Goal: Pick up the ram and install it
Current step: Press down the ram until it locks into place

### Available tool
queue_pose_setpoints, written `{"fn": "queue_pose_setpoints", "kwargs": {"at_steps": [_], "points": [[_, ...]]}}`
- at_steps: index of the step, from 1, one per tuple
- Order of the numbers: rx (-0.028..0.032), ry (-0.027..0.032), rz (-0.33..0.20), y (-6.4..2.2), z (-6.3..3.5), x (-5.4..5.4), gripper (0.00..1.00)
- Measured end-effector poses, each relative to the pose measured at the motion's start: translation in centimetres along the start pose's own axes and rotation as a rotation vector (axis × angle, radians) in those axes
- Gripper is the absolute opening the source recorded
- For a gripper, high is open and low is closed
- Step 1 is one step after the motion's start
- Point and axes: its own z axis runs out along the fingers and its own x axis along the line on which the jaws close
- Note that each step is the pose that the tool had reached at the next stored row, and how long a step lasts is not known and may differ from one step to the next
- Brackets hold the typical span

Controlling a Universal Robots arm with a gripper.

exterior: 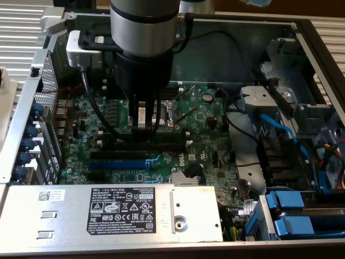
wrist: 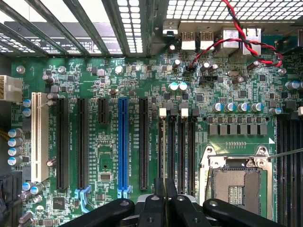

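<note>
The ram, a long thin green circuit-board stick, shows only as a thin edge. Whether it sits edge-on between the pinched fingers cannot be told. The black two-fingered claw (exterior: 143,125) is drawn all but closed, poised low over the green motherboard (exterior: 205,140) of an opened desktop computer.

In the wrist view the claw (wrist: 164,201) hangs directly above the middle of a bank of four long black memory slots with white end clips (wrist: 182,151). All but the leftmost, which has the ram's thin edge running along it up to the fingers, look bare along their visible length, so the install appears unfinished. No stick is seated and no clip looks latched over one.

The wrist view lays out what the arm's bulk hides from outside. A long blue expansion slot (wrist: 123,142) runs parallel to the memory bank, a metal-framed processor socket (wrist: 234,184) lies just beside it, and a twisted red-and-black wire pair (wrist: 236,28) loops by the rear ports.

The exterior view alone gives the surroundings: a silver power-supply box with a black label (exterior: 81,210) along the near edge, and blue plastic drive carriers (exterior: 291,216) on the exterior view's right.
</note>
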Motion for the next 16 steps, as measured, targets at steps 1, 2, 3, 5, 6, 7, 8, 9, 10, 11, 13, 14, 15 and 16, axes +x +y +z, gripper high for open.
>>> {"fn": "queue_pose_setpoints", "kwargs": {"at_steps": [1, 2, 3, 5, 6, 7, 8, 9, 10, 11, 13, 14, 15, 16], "points": [[0.0, 0.0, 0.0, 0.0, 0.0, 0.0, 0.12], [0.0001, -0.0001, 0.0, 0.0, 0.0, 0.0, 0.12], [0.0, -0.0001, 0.0, 0.0, 0.0, 0.0, 0.12], [0.0, 0.0, 0.0, 0.0, 0.0, 0.0, 0.12], [0.0, -0.0001, 0.0, 0.0, 0.0, 0.0, 0.12], [0.0, -0.0001, 0.0, 0.0, 0.0, 0.0, 0.12], [0.0, 0.0, 0.0, 0.0, 0.0, 0.0, 0.12], [0.0, 0.0, 0.0, 0.0, 0.0, 0.0, 0.12], [0.0, 0.0, 0.0, 0.0, 0.0, 0.0, 0.12], [0.0003, 0.0, 0.0, -0.01, 0.01, 0.0, 0.13], [0.0001, -0.0001, 0.0, 0.0, 0.0, 0.0, 0.2], [0.0001, -0.0001, 0.0, 0.0, 0.01, 0.0, 0.25], [0.0001, -0.0001, 0.0, 0.0, 0.0, 0.0, 0.25], [0.0001, -0.0001, 0.0, 0.0, 0.0, 0.0, 0.25]]}}
